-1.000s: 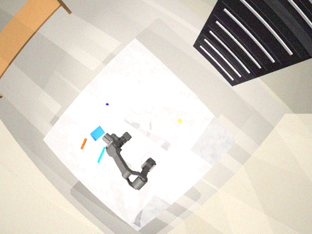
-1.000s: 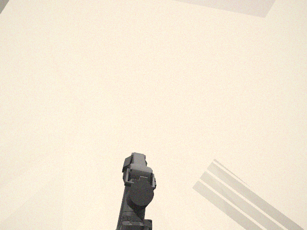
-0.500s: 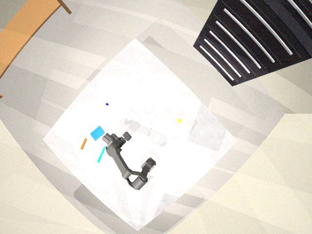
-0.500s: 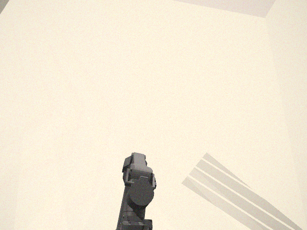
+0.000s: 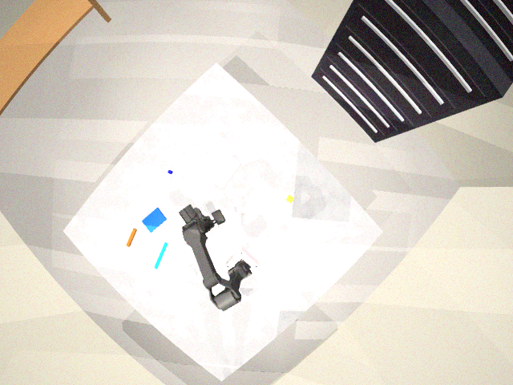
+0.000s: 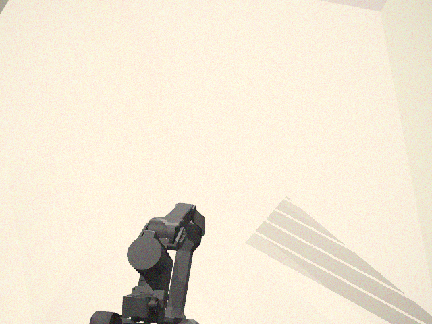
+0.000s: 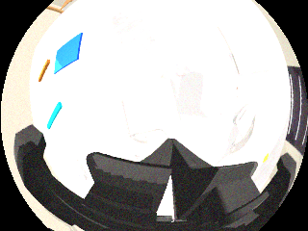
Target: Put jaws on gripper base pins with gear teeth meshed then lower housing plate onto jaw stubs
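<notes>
My gripper (image 7: pixel 172 141) is shut with nothing between its fingertips, which meet at the bottom middle of the wrist view. It is over the white table, to the right of a flat blue piece (image 5: pixel 154 220) (image 7: pixel 69 52). An orange bar (image 5: pixel 131 237) (image 7: pixel 44 70) and a cyan bar (image 5: pixel 161 255) (image 7: pixel 55 115) lie apart near the blue piece. I cannot tell which of these are the jaws or the housing plate. The gripper base and its pins cannot be made out in the glare. The exterior view shows only the arm against a pale background.
A small dark blue cube (image 5: pixel 170 172) and a yellow cube (image 5: pixel 289 199) (image 7: pixel 266 158) lie on the white table (image 5: pixel 215 95). A black slatted unit (image 5: pixel 385 79) (image 7: pixel 296 106) stands beyond the table at the upper right, and an orange-brown piece of furniture (image 5: pixel 37 45) is at the upper left.
</notes>
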Available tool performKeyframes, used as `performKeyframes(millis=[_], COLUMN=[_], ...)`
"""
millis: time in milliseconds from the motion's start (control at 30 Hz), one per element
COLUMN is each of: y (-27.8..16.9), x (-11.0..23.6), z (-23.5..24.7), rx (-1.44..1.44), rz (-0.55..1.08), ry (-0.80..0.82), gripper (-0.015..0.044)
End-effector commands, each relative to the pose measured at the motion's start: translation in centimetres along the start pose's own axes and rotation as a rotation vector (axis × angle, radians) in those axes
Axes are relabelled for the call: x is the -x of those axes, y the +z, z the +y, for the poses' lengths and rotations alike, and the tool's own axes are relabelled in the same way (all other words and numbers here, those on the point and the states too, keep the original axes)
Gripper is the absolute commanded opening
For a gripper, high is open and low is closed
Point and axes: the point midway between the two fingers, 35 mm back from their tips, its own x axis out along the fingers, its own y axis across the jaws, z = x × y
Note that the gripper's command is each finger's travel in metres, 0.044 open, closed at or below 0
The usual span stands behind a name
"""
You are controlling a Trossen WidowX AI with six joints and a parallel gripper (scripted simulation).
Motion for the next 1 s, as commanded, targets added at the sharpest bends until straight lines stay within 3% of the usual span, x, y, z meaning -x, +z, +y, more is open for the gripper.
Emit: performKeyframes(millis=[0, 433, 967], y=[-0.3, -2.6, -2.5], x=[0.1, 0.4, -1.3], z=[-2.6, -12.0, -12.1], rx=[-0.074, -0.383, -0.387], rz=[0.004, 0.01, 0.01], ry=[-0.007, -0.017, -0.017], gripper=[0.0, 0.0, 0.0])
